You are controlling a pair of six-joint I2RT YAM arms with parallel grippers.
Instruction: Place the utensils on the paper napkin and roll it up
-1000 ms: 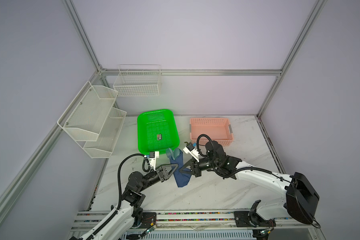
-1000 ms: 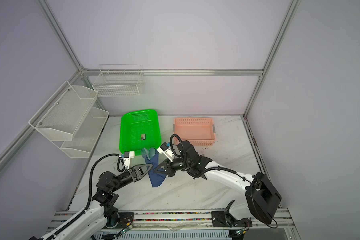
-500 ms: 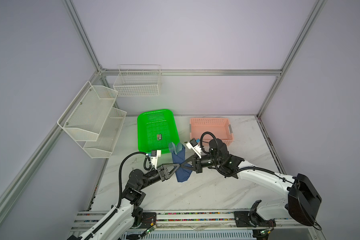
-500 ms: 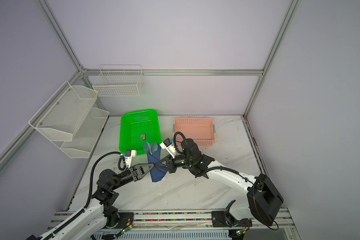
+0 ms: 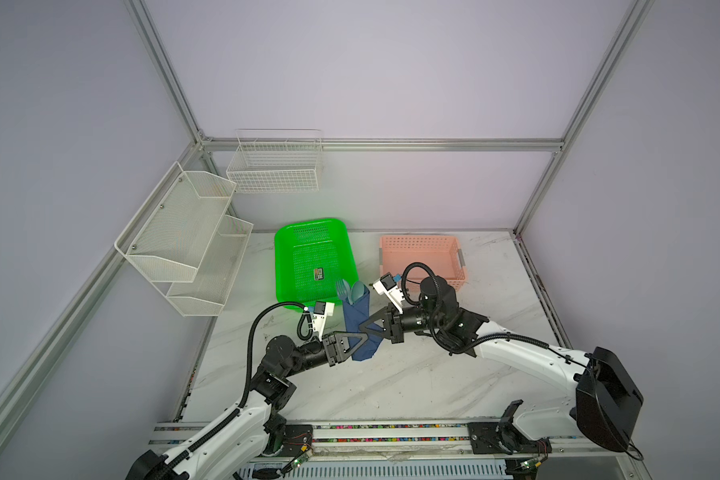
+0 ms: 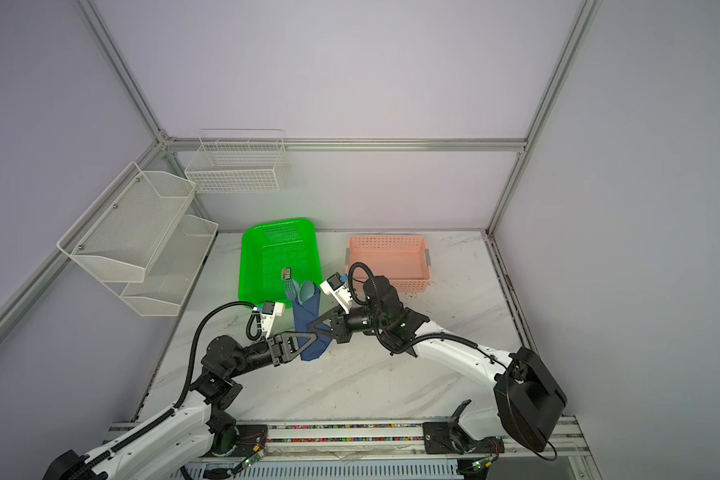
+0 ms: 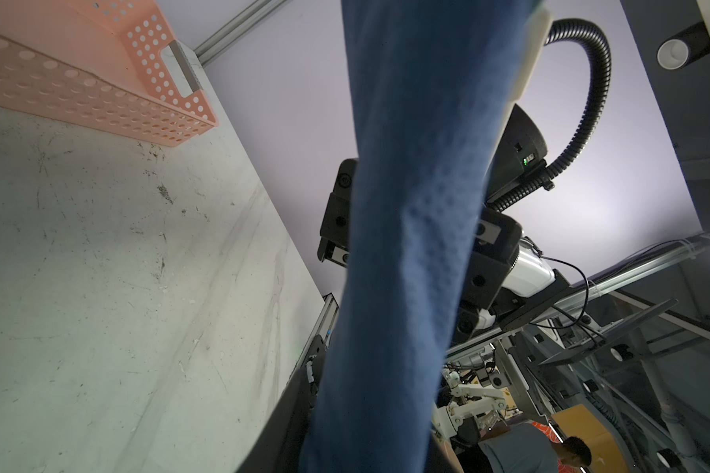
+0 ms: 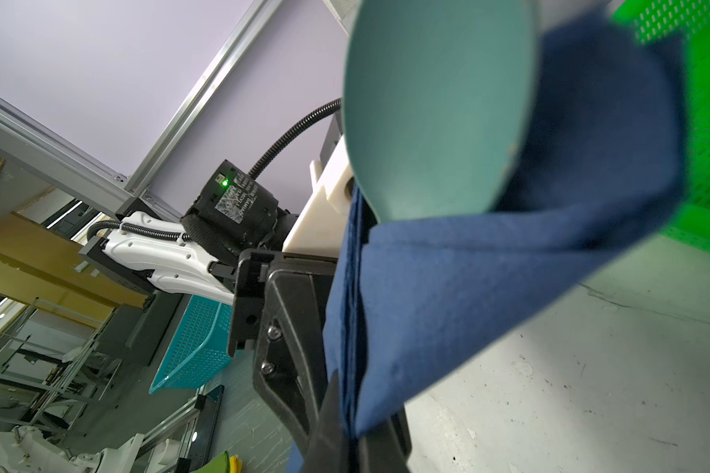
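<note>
**Holding the wrapped cutlery with the right gripper**

The paper napkin is folded into a narrow navy roll around the utensils. It is held at a steep slant with its top pointing up and well away from the robot. The fork and the round spoon stick out of its open top side by side, the fork on the left. In the right wrist view the spoon bowl sits in a pocket of napkin. Both top views show the roll over the marble table, just in front of the near right corner of the green basket. Whether its lower end touches the table cannot be told.

The right gripper reaches in from the right at mid-height. Its fingers are clamped tight on the napkin's folded edge, as the right wrist view shows. The left gripper comes in from the left a little lower, with its fingers against the lower part of the roll. Whether they pinch the paper cannot be told. In the left wrist view the napkin fills the middle.

A small black printed card lies inside the green basket. The pink basket stands to its right, apart from the roll. A wire rack and a two-tier mesh shelf hang on the walls at the back left.
</note>
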